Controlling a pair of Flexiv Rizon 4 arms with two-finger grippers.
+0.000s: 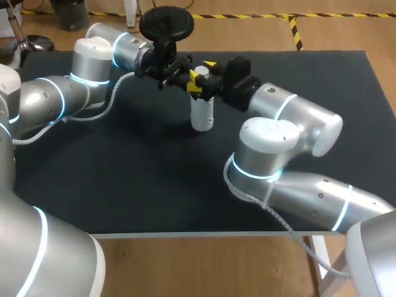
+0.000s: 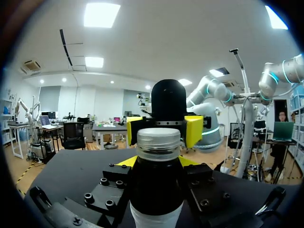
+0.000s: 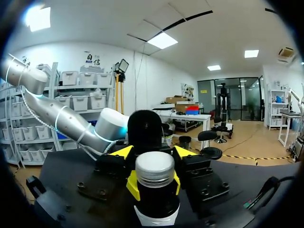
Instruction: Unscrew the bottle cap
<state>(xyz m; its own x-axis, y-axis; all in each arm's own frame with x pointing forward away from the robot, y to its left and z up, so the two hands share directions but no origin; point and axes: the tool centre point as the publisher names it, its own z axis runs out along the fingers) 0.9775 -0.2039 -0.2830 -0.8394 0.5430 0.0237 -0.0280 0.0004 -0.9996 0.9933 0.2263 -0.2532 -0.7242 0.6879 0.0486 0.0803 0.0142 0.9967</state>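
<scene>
At the far middle of the dark table (image 1: pixel 124 185), a small bottle (image 1: pixel 202 116) is shown upright, white in its lower body and dark toward the neck, topped by a pale ribbed cap (image 1: pixel 203 70). It is met from both sides by the two arms. The left gripper (image 2: pixel 156 162) appears clamped on the dark shoulder just under the cap. The right gripper (image 3: pixel 155 184) is still closing on the cap's lower edge from two sides.

The bottle is judged light and probably thin-walled plastic, so it could spin or tilt if held loosely and dent if squeezed at mid-body. The stiffer shoulder is the better place for holding. The smooth wall is likely slippery, while the cap's ribs should give purchase for turning.

The threads and neck are covered by fingers. Whether the cap is already loosened cannot be told, nor what the bottle contains. From above, the fingertips crowd together and are hard to separate, and whether the base rests fully on the table is unclear.
</scene>
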